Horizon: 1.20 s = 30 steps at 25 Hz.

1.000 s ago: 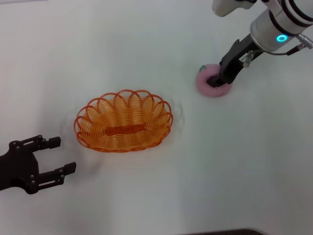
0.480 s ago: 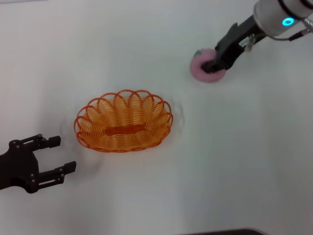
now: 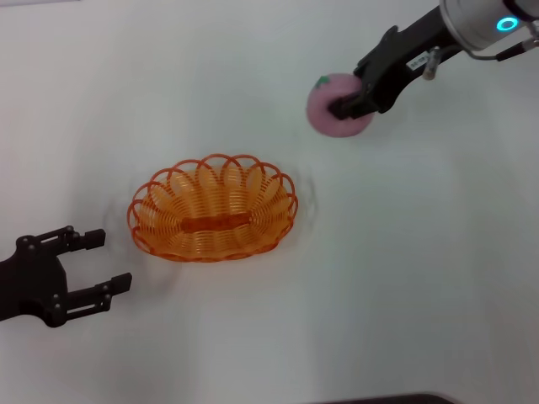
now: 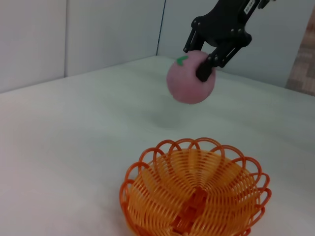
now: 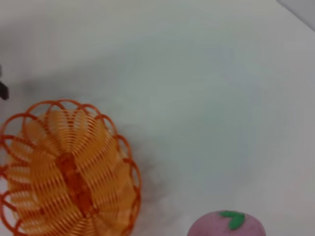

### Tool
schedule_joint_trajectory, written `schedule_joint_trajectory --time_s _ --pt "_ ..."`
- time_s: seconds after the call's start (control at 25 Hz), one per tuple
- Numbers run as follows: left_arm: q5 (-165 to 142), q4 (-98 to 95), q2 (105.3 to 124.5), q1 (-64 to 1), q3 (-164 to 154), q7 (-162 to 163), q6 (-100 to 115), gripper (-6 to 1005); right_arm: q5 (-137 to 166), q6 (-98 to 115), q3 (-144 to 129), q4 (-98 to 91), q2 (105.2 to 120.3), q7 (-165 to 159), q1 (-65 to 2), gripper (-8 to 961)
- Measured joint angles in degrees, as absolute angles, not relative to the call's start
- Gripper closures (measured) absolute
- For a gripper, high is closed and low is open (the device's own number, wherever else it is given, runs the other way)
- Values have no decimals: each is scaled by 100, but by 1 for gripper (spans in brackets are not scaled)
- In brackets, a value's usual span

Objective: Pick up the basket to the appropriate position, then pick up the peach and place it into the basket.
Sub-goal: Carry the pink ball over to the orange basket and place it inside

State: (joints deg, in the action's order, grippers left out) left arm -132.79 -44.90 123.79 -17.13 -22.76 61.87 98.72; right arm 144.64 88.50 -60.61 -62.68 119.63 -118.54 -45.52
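Observation:
The orange wire basket (image 3: 212,209) stands empty on the white table, left of the middle; it also shows in the left wrist view (image 4: 194,192) and the right wrist view (image 5: 66,173). My right gripper (image 3: 349,105) is shut on the pink peach (image 3: 328,105) and holds it in the air, up and to the right of the basket. The left wrist view shows the peach (image 4: 189,83) held by the right gripper (image 4: 209,63) high beyond the basket. The peach's top with its green leaf (image 5: 227,226) shows in the right wrist view. My left gripper (image 3: 93,265) is open and empty, left of the basket.
The white table (image 3: 404,278) spreads around the basket. A dark edge (image 3: 379,399) shows at the table's near side. Pale walls (image 4: 98,34) stand behind the table in the left wrist view.
My right gripper has lifted the peach off the table and carried it to the left, towards the basket. The basket and my left gripper have stayed put.

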Motion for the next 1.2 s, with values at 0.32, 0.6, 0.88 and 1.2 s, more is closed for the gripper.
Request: schedule_joint_trajectory --time_s 0.32,0.6,0.88,1.2 --pt "-13277 -4491 12375 -1720 -2265 6188 9869 248 13595 8916 -6743 -6244 11998 -11823 -4597 618" --pt "-13264 -4504 12366 -1723 -2237 6188 9891 248 12887 8546 -7807 -6174 12026 -11869 -4684 618" --pt "-13251 -4563 12366 -1723 -2264 6188 9897 248 12571 8164 -8403 -5709 12033 -11871 -4926 617" --pt "-13249 -4570 12366 -1722 -2253 6187 9888 248 12526 7782 -8677 -5299 12032 -11815 -5032 614"
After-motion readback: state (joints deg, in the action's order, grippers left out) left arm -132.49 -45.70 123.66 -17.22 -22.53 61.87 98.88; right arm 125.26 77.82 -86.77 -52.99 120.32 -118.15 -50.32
